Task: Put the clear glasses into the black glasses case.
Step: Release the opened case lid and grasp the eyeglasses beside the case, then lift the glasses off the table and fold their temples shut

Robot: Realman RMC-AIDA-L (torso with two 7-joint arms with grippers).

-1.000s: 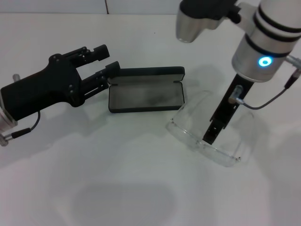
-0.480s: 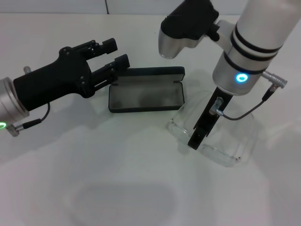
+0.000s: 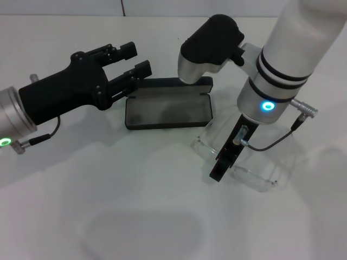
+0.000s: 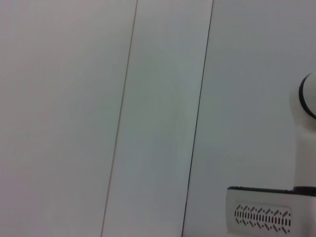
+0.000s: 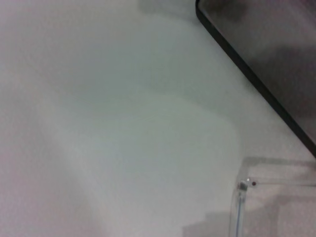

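The black glasses case (image 3: 168, 111) lies open in the middle of the table, grey lining up and its lid standing along the far side. The clear glasses (image 3: 252, 176) rest on the table to the case's front right. My right gripper (image 3: 219, 172) points straight down at the glasses' left part, by the lens. In the right wrist view one corner of the case (image 5: 266, 69) and a hinge corner of the glasses (image 5: 245, 193) show. My left gripper (image 3: 135, 59) hovers open and holding nothing at the case's left end, near the lid.
The white table (image 3: 135, 200) spreads out in front of the case and the glasses. The left wrist view holds only white wall panels and a white vented box (image 4: 261, 215).
My left gripper has moved right, toward the case's left end. My right arm has swung left, and its gripper has slid along the glasses toward the front left. The glasses and case lie where they were.
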